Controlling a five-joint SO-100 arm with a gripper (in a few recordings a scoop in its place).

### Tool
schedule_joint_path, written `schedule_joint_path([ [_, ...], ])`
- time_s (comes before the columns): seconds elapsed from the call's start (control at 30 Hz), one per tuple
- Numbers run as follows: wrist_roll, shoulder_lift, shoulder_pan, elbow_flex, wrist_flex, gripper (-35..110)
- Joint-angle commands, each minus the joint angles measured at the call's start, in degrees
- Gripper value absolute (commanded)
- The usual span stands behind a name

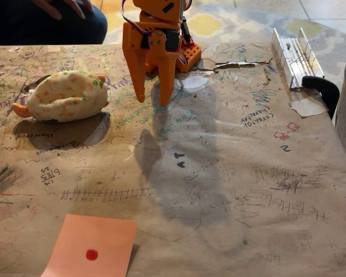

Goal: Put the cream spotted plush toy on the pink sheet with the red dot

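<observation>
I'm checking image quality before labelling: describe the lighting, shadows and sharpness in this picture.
In the fixed view, light falls from the far side: the gripper throws a long soft shadow toward the camera, and the cream spotted plush toy a darker one just in front; the pink sheet with the red dot is evenly lit; focus is sharp, no glare.

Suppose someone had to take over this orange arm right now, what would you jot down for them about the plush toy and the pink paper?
Orange two-finger gripper: jaws a little apart, holding nothing, hanging above the table just right of the toy.
Cream spotted plush toy: lying on the scribbled brown paper table cover at the far left, untouched.
Salmon-pink paper sheet with the red dot: flat at the near left edge, nothing on it.
Done: nothing yet.
Left: grasp the toy, carry it toward the near edge, set it on the pink sheet.
</observation>
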Motion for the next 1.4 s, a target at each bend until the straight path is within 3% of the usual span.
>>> schedule_joint_path([
  [0.0,-5.1,0.7,7.0,0.0,1.0,15],
  [0.13,1.0,0.7,10.7,0.0,-1.1,15],
  [0.3,0.5,0.7,10.1,0.0,-0.2,12],
  [0.43,-0.4,0.7,10.0,0.1,1.0,0],
  [0.57,1.1,0.7,9.1,0.1,0.8,0],
  [0.8,21.1,0.6,0.6,-9.0,-0.8,0],
  [0.97,31.2,-8.3,5.3,-26.0,0.0,0],
  [1.1,25.9,-23.3,16.0,-35.1,1.8,13],
  [1.2,15.7,-32.8,25.7,-34.5,1.8,25],
  [1.37,2.4,-49.5,39.4,-32.4,-8.0,40],
])
